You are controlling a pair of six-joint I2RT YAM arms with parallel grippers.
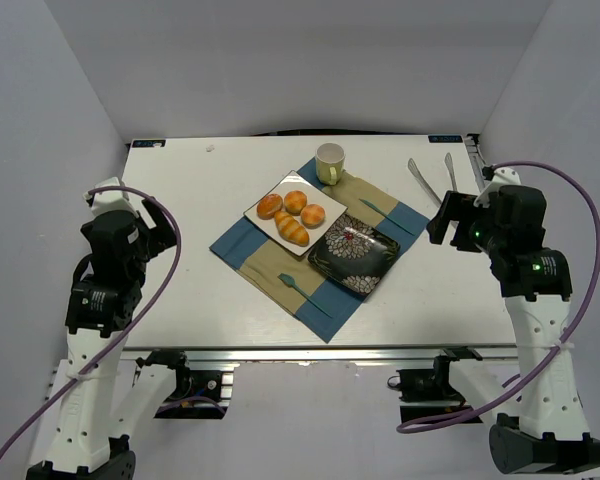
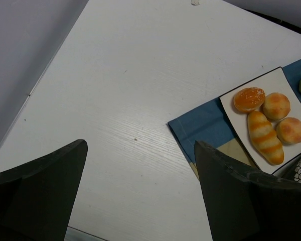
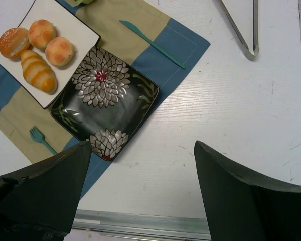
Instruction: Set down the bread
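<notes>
Three small round golden buns (image 1: 269, 206) (image 1: 295, 201) (image 1: 313, 215) lie on a white square plate (image 1: 292, 183) beside a striped elongated roll (image 1: 292, 230). They also show in the left wrist view (image 2: 249, 99) (image 2: 276, 105) (image 2: 291, 130) and in the right wrist view (image 3: 13, 42) (image 3: 41, 33) (image 3: 59, 51). A black floral plate (image 1: 358, 255) (image 3: 108, 100) sits next to it with nothing on it. My left gripper (image 1: 158, 226) (image 2: 140, 191) is open and empty over bare table, left of the plates. My right gripper (image 1: 442, 220) (image 3: 140, 186) is open and empty, right of the black plate.
Both plates rest on a blue and tan placemat (image 1: 242, 240). On it are also a pale green cup (image 1: 330, 163), a teal knife (image 1: 385, 212) (image 3: 150, 37) and a teal fork (image 1: 302, 292) (image 3: 40, 138). Metal tongs (image 1: 430, 180) (image 3: 241, 30) lie at the back right.
</notes>
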